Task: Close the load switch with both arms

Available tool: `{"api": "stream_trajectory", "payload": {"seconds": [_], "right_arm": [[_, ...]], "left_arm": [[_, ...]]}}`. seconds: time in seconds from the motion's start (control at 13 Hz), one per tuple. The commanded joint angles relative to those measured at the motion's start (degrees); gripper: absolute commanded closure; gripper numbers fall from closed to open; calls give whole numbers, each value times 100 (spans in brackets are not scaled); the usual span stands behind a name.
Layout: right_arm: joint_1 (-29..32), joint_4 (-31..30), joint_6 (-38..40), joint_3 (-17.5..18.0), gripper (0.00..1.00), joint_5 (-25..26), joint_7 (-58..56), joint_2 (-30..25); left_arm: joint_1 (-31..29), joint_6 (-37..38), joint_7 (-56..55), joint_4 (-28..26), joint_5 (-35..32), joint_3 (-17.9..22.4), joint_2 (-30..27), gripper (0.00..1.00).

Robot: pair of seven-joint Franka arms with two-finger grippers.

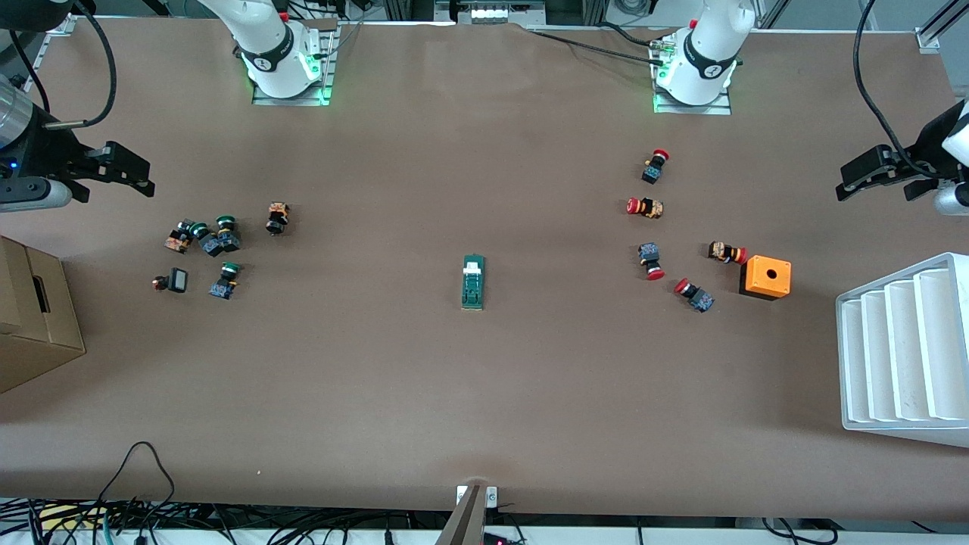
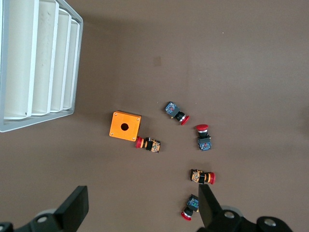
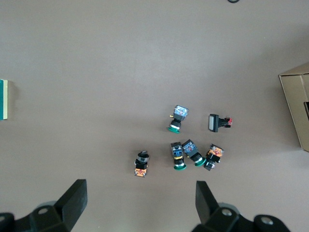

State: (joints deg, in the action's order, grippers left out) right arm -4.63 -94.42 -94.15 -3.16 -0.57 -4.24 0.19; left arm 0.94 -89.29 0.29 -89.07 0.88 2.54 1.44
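Here is the small dark-green rectangular load switch (image 1: 473, 281) with its white tab, lying flat in the middle of the brown worktop (image 1: 484, 393), white end pointing toward the robots' bases, nothing touching it. Only its edge (image 3: 4, 99) shows in the right wrist view.

The right arm's black two-finger gripper (image 1: 129, 172) hangs in the air at its own end of the worktop, fingers spread wide with nothing between them (image 3: 140, 205), over bare brown surface beside the cluster of green-capped push-buttons (image 1: 208, 241). The tan cardboard box (image 1: 34, 322) sits at that end's edge, nearer the front camera.

The left arm's black gripper (image 1: 870, 170) hovers at the other end, fingers likewise parted and empty (image 2: 142, 212), above the worktop near the scattered red-capped push-buttons (image 1: 651, 261). Among them stands the orange box with a round hole (image 1: 766, 277), one red button just beside it. The white ribbed tray (image 1: 905, 352) lies nearer the camera at that end. Both grippers are well apart from the switch.
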Motion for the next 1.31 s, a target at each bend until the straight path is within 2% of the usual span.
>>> {"api": "stream_trajectory", "payload": {"seconds": [0.0, 0.31, 0.85, 1.23], "right_arm": [[6, 125, 107, 9, 1, 92, -16, 25], [15, 125, 107, 9, 1, 92, -16, 25], [-12, 125, 107, 17, 1, 109, -16, 25], [-3, 125, 107, 17, 1, 109, -16, 25]], "left_arm": [[-59, 8, 120, -146, -105, -78, -214, 0], [46, -53, 24, -93, -18, -148, -118, 0], [56, -598, -1380, -154, -9, -1210, 146, 0], [169, -1352, -3199, -277, -105, -2362, 375, 1]]}}
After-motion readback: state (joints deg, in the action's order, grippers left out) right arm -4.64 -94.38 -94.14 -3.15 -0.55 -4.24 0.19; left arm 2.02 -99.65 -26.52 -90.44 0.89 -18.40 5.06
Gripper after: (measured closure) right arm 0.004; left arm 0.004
